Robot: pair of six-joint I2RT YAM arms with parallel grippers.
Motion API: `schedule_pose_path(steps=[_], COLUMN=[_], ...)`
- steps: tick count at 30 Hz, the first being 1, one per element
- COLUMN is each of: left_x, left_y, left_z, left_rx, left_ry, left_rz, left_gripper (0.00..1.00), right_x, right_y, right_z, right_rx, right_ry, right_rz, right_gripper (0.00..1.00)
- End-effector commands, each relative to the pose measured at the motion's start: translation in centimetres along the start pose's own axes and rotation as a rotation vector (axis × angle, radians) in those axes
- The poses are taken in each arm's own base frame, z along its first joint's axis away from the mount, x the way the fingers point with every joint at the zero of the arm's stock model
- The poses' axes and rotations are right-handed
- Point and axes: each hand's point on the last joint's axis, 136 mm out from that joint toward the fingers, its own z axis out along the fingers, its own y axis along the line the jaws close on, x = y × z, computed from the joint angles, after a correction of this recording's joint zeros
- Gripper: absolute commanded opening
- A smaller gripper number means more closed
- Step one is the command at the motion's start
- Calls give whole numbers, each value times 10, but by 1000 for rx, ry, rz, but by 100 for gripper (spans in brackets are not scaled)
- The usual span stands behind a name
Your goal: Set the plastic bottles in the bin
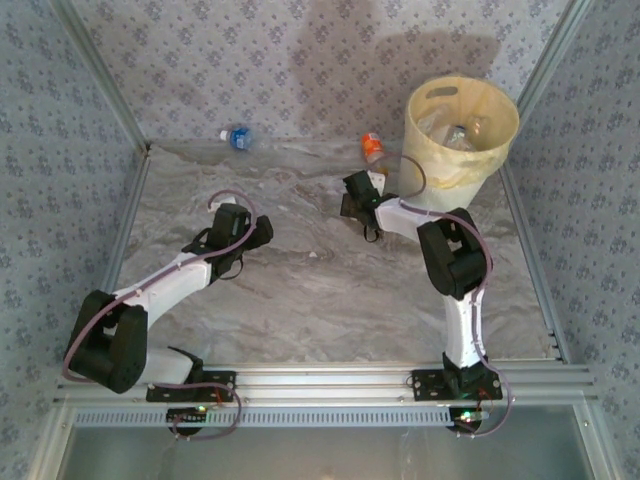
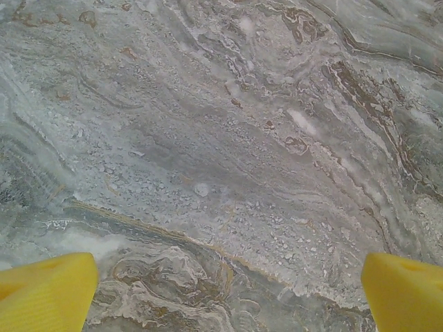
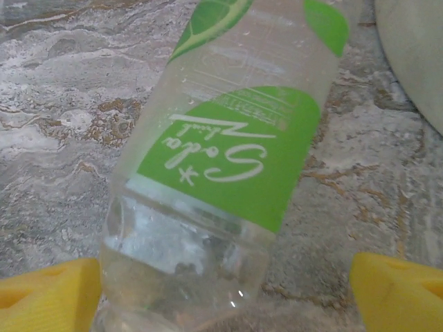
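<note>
A clear plastic bottle with a green label (image 3: pixel 228 152) lies on the marble table, its neck end between the yellow fingers of my right gripper (image 3: pixel 225 290). That gripper is open: the left fingertip is at the bottle's side and the right one stands well off. In the top view my right gripper (image 1: pixel 360 192) sits just short of a bottle with an orange end (image 1: pixel 372 148) beside the cream bin (image 1: pixel 490 150). Inside the bin are clear crushed bottles (image 1: pixel 455 132). A blue-labelled bottle (image 1: pixel 237 137) lies at the back wall. My left gripper (image 1: pixel 240 235) hangs open over bare table (image 2: pixel 228 294).
The bin's pale wall (image 3: pixel 415 55) rises close on the right of the green-labelled bottle. Patterned walls and metal frame rails (image 1: pixel 130 210) close in the table on three sides. Marble table (image 1: pixel 310 290) spreads between the two arms.
</note>
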Motion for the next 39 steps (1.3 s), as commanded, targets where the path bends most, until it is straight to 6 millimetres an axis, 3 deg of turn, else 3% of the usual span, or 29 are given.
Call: schedule_pose_path(steps=[1,5,7,18,22,24,29,32,33,35,39], left_x=[1,2,1,0,0,-1,-4,-6,-7,-7,-6], left_y=[7,8,7,4,4,3,-2,-3,-4,-4,-4], left_z=[3,4,4,5,4,3,0,-2,-2,-2,-1], left_rx=[-31,-32,-31,-20,-19,-13,16,27,29,30,34], left_ry=[1,5,5,7,7,3,-6,-17,-19,-18,-15], left_rz=[-5,-5,-5,-8,-10,-13,-19,-25,-25,-27,-31], left_gripper=[98,98,98,98,98,98,98,98,98,98,98], right_x=[-15,-18,-23,-50,-75,-76,-116,-139,-155,-173,-207], right_y=[1,6,11,28,34,33,38,27,23,5,-53], right_z=[9,7,1,-58,-101,-118,-201,-247,-268,-292,-301], right_rx=[16,-22,-50,-208,-284,-312,-461,-510,-524,-511,-389], right_ry=[-49,-86,-107,-227,-322,-343,-481,-569,-616,-664,-706], right_rz=[43,34,5,-65,-70,-80,-107,-135,-129,-128,-83], right_gripper=[86,65,60,47,46,46,44,44,44,44,44])
